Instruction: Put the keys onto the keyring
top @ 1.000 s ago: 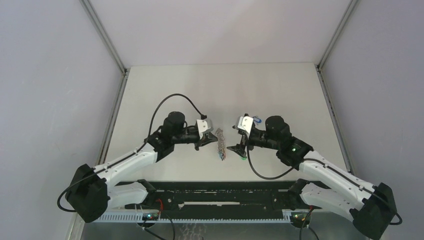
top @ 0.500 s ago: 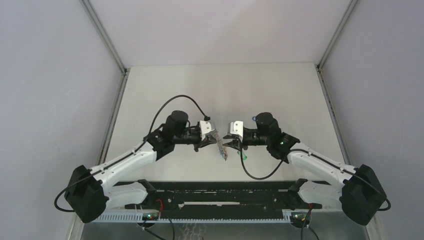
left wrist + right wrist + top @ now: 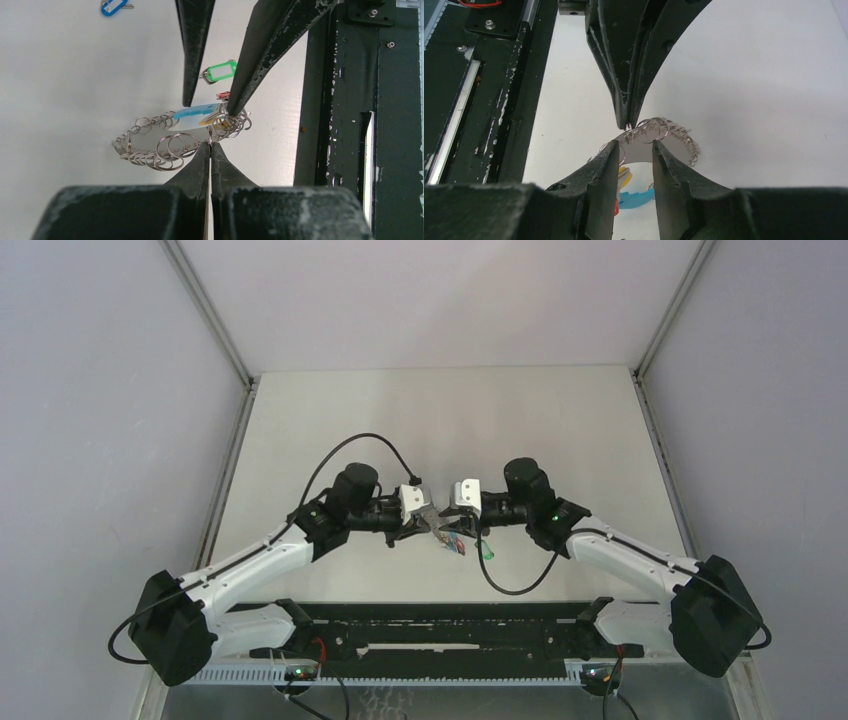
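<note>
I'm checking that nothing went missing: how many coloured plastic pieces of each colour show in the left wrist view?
green piece: 1
dark-blue piece: 1
light-blue piece: 1
red piece: 1
yellow piece: 1
Total: 5

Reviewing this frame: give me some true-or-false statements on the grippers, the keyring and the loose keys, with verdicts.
1. The left gripper is shut on the keyring. True.
2. The right gripper has its jaws pressed together. False: they stand apart, astride the keyring's light-blue sleeve.
3. The green-tagged key lies off the keyring. True.
4. The blue-tagged key is in the right gripper. False: it lies on the table, away from both grippers.
</note>
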